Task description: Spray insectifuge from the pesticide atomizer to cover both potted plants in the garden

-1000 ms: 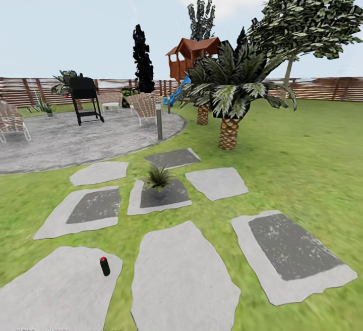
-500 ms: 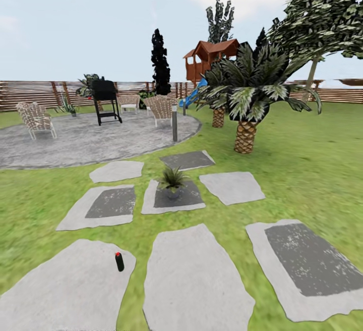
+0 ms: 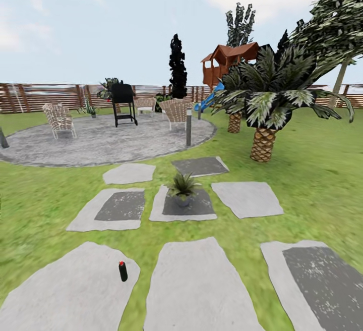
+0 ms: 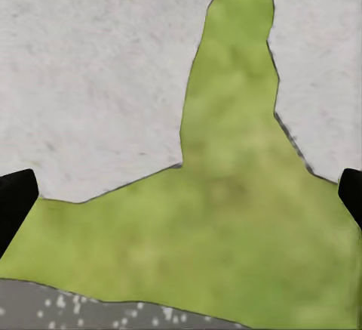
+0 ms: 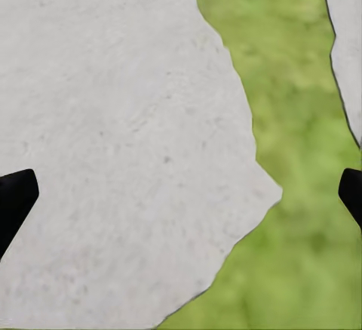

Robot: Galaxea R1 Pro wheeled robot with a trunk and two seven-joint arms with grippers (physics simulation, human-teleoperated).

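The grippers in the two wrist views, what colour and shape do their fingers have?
In both wrist views the fingers are plain matt black, showing as blunt wedge-like tips at the picture's two side edges. No cables, markings or pads can be seen on them.

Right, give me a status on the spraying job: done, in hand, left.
Done: nothing yet. The atomizer, a small dark bottle with a red cap, stands untouched on a near stepping slab. In hand: nothing; the left gripper and the right gripper are open over slab and grass. Left: grasp the bottle, then spray both plants; one potted plant sits on a slab ahead.
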